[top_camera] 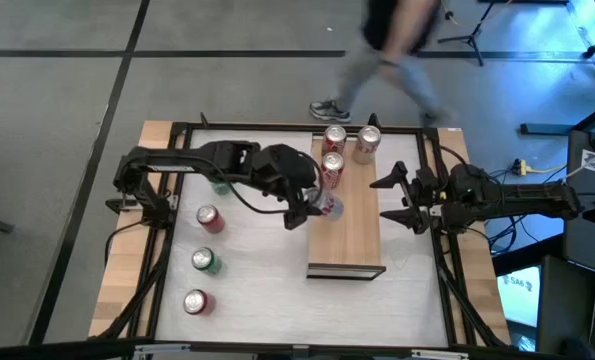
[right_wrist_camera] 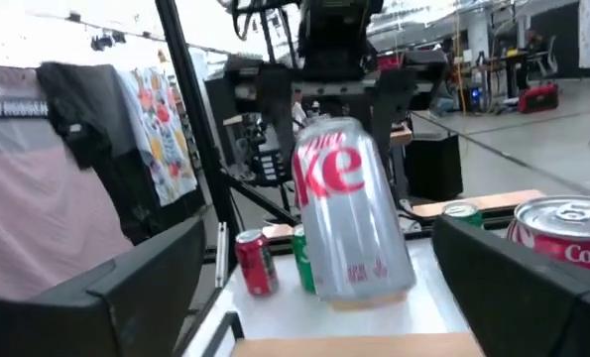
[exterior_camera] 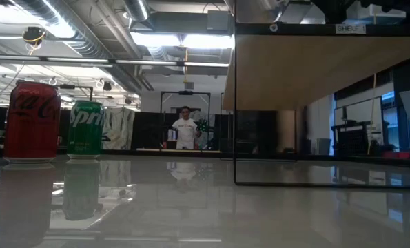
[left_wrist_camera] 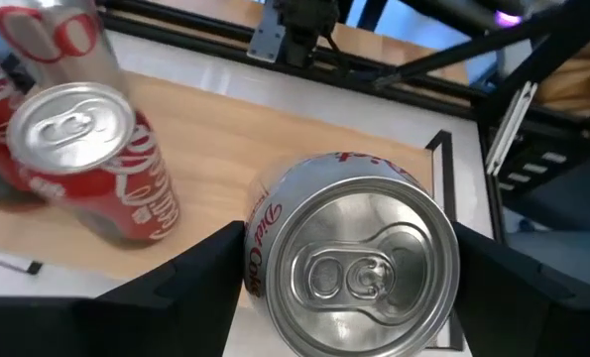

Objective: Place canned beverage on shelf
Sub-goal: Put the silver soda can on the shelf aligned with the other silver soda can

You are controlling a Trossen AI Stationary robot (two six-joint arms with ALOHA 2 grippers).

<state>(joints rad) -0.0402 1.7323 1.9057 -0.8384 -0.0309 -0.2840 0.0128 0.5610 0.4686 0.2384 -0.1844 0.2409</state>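
Observation:
A silver Diet Coke can is over the left edge of the light-wood shelf, about halfway along it. My left gripper reaches in from the table's left and is shut on this can. In the right wrist view the can leans to one side. Three more cans stand at the shelf's far end: two red and one pale. My right gripper waits open just right of the shelf, with nothing between its fingers. My left gripper pinches the silver can's side wall between its two fingers, one on each side, and the can's top faces the wrist. The fingers slant down from the table's left. The can is tilted, and I cannot tell whether its base touches the shelf.
Loose cans stand on the white table left of the shelf: green, red, green, red. The low view shows a red can and a green can, and the shelf raised on a black frame. A person walks past the far edge.

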